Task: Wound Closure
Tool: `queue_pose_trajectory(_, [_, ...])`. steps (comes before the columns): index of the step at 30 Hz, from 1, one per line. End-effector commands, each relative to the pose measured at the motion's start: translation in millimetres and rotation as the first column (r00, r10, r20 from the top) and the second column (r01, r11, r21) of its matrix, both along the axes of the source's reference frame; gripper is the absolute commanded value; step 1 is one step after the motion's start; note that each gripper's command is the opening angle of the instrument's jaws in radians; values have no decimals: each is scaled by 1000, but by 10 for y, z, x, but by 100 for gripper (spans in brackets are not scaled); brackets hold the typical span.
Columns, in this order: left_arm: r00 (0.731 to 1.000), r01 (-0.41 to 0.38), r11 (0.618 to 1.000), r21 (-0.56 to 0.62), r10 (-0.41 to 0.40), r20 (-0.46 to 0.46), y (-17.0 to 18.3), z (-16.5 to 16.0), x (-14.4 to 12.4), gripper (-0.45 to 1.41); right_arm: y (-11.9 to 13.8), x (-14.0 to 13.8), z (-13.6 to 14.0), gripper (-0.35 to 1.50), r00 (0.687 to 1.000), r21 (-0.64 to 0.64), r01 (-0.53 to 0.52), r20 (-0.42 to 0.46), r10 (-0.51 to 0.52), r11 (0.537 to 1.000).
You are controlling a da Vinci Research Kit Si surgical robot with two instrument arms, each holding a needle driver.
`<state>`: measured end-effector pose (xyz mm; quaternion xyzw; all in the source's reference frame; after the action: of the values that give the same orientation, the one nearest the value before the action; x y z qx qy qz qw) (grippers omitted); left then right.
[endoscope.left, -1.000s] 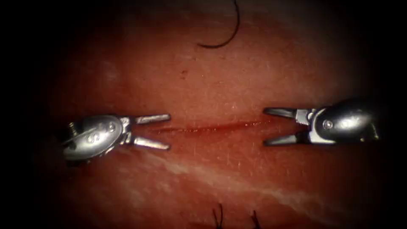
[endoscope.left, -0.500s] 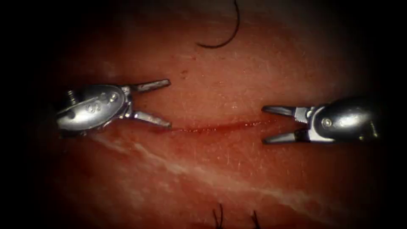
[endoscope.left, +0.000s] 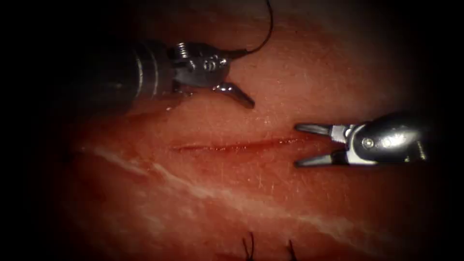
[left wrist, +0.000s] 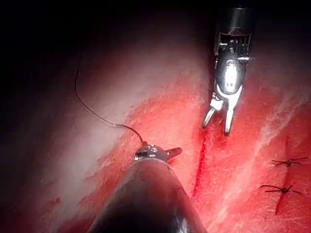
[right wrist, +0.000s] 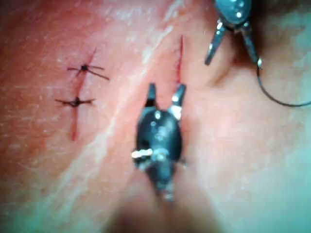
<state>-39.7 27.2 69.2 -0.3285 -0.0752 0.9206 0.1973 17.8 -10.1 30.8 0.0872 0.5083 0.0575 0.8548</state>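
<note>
At the frame's near edge we note dark knotted stitch ends [endoscope.left: 250, 245]. Mid-field, the right arm's steel needle driver [endoscope.left: 296, 145] gapes wide, empty, astride the thin red cut's [endoscope.left: 237, 145] right end. Beyond, the left arm's steel needle driver [endoscope.left: 244, 77] has risen; spread, empty, upper jaw meeting the dark curved thread [endoscope.left: 263, 36]. We judge thread pickup under way.

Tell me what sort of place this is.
Likely a surgical training bench: two needle drivers, the left tool and right tool, both open, holding nothing, over tissue with a cut and thread.
</note>
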Motion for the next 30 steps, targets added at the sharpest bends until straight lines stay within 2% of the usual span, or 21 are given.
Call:
queue_pose_trajectory(1, [1000,-13,1000,-17,12,-27,1,10,-8,68,-11,3,5,43,1000,5,2,0,-2,1000])
queue_pose_trajectory(7, [991,-35,999,-34,31,-126,10,28,-9,74,-11,3,5,43,1000,4,2,0,-2,1000])
queue_pose_trajectory(12, [989,-28,999,-43,21,-149,21,44,-7,71,-12,5,5,45,1000,4,0,0,0,1000])
queue_pose_trajectory(14, [987,-29,999,-43,21,-158,24,49,-6,61,-12,6,5,45,1000,4,0,1,0,1000])
queue_pose_trajectory(15, [986,-32,999,-43,24,-164,24,54,-6,36,-13,7,5,48,1000,3,-1,1,1,1000])
queue_pose_trajectory(17, [985,-35,998,-44,27,-171,22,56,-6,2,-13,9,5,48,1000,3,-1,1,1,1000])
queue_pose_trajectory(18, [985,-39,998,-39,32,-168,21,58,-7,-28,-13,9,5,48,1000,3,-1,1,1,1000])
queue_pose_trajectory(19, [986,-45,998,-32,39,-161,19,58,-7,-45,-14,9,4,48,1000,3,-1,1,1,1000])
queue_pose_trajectory(25, [989,-52,999,-18,49,-139,20,55,-5,-45,-14,10,4,50,1000,2,-4,-1,4,1000])
queue_pose_trajectory(27, [992,-46,999,-28,42,-122,20,51,-1,-45,-15,10,3,50,1000,38,-23,3,23,999])
queue_pose_trajectory(30, [998,-35,997,-74,30,-61,16,39,12,-45,-14,12,-2,48,999,67,-51,19,49,996])
